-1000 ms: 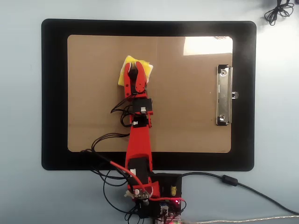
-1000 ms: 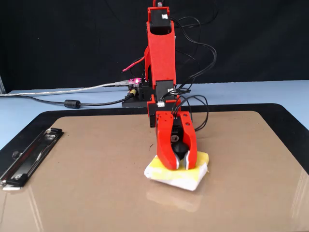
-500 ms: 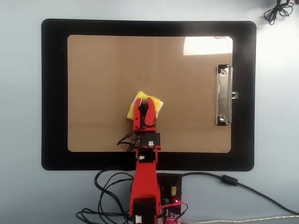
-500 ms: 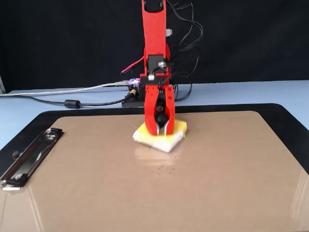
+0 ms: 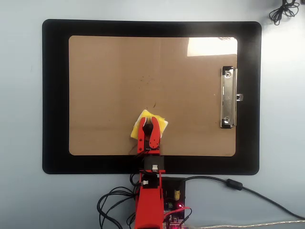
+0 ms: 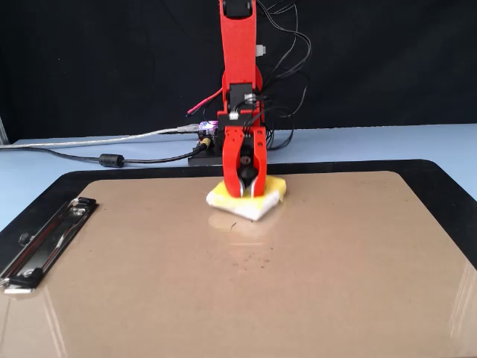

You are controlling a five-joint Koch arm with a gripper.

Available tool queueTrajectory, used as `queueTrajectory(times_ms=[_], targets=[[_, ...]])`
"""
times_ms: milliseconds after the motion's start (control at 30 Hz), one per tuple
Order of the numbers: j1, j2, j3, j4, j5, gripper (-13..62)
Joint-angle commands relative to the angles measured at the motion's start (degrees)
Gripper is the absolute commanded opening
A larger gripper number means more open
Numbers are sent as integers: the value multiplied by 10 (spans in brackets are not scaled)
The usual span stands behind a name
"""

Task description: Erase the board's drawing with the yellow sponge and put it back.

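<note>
The brown board [image 5: 105, 86] [image 6: 223, 298] lies on a black mat [image 5: 55, 95], with its silver clip [image 5: 228, 98] [image 6: 45, 242] at one short edge. The yellow sponge [image 5: 162, 125] [image 6: 268, 200] rests flat on the board near the edge closest to the arm's base. My red gripper [image 5: 148, 123] [image 6: 246, 192] stands over it, shut on the black knob [image 6: 244, 177]. Of the drawing, only a short thin black stroke [image 5: 154, 104] [image 6: 233, 226] shows just past the sponge, with a few faint specks [image 5: 143, 78] [image 6: 250, 261] farther out.
The arm's base with a circuit board [image 5: 174, 198] [image 6: 207, 142] and loose black cables [image 5: 114, 205] sits just off the mat. A thick cable [image 5: 238, 187] [image 6: 112, 159] runs across the pale blue table. A coiled cord [image 5: 283, 12] lies at the overhead view's top right.
The gripper has dragged the sponge across the board from its far middle back toward the arm's base. A thin stroke and specks now lie uncovered where it passed.
</note>
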Motion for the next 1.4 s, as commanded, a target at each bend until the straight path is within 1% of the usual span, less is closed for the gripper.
queueTrajectory(times_ms=[0,100,233,333,400,500,600,733,833,900,1033,1133,1200,1233,1300,1367], targets=[[3,46,5,-7,-9,-82],[18,19,-25,-2,-10,-82],[25,-122,-145,-1,-10,-82],[71,-182,-194,-5,-9,-82],[93,-179,-187,-5,-9,-82],[94,-137,-112,-29,-9,-82],[61,-100,-69,-48,-16,-82],[-19,-108,-76,-48,-57,-82],[-23,-119,-95,-47,-86,-82],[-9,-121,-98,-46,-83,-82],[94,-120,-113,-45,-42,-82],[99,-132,-123,-44,-5,-83],[86,-146,-133,-46,-6,-82],[63,-148,-138,-45,-9,-82],[-18,-149,-146,-46,-11,-82],[-43,-157,-185,-43,-22,-82]])
